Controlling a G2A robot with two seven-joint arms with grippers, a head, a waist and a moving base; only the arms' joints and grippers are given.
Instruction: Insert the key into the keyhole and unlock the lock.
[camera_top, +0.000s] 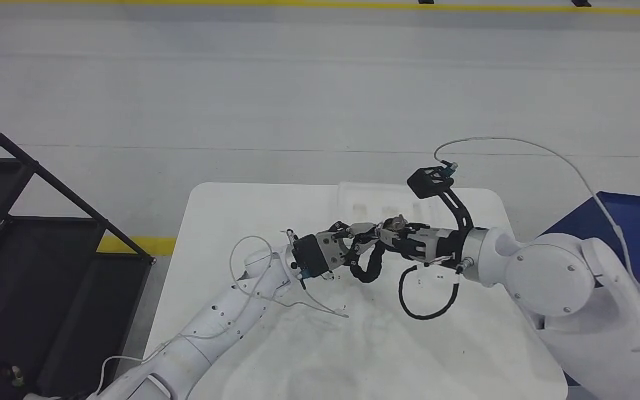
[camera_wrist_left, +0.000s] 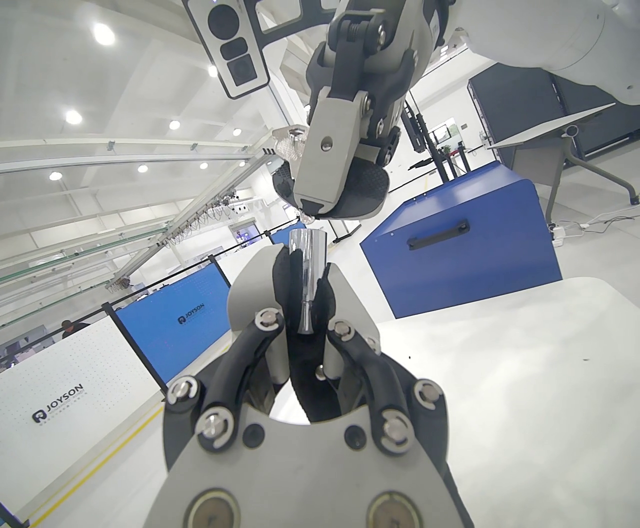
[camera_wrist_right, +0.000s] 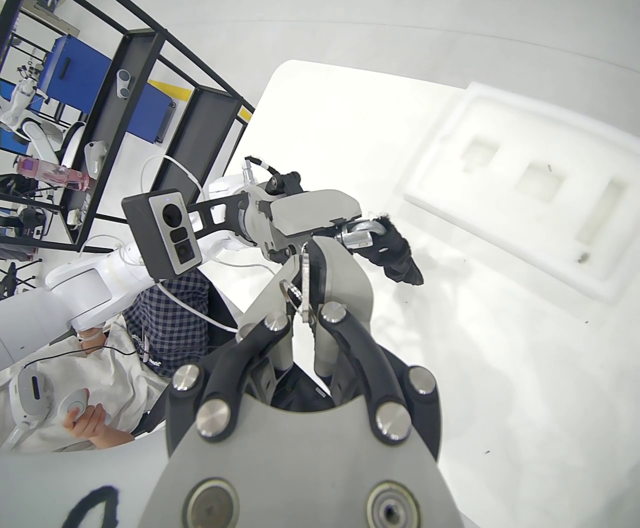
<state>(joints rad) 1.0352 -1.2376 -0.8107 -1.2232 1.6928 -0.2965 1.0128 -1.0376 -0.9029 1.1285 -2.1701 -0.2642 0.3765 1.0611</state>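
Left gripper (camera_wrist_left: 304, 280) jaws clamp the small polished chrome lock (camera_wrist_left: 309, 260), right gripper (camera_wrist_right: 311, 262) jaws pinch the flat silver key (camera_wrist_right: 303, 280) by its bow, tip just short of the lock's end, above the white surface (camera_top: 240, 215); both likely light, rigid, slick, so grip the flats firmly.

The left arm (camera_top: 225, 315) comes in from 7 o'clock and the right arm (camera_top: 500, 258) from 4 o'clock. They meet above the middle of the surface (camera_top: 250, 210). The left end effector (camera_wrist_left: 302, 265) points toward 3 o'clock, its fingers closed on the lock (camera_wrist_left: 308, 250). The right end effector (camera_wrist_right: 306, 260) faces it tip to tip, almost touching, and pinches the key (camera_wrist_right: 304, 287).
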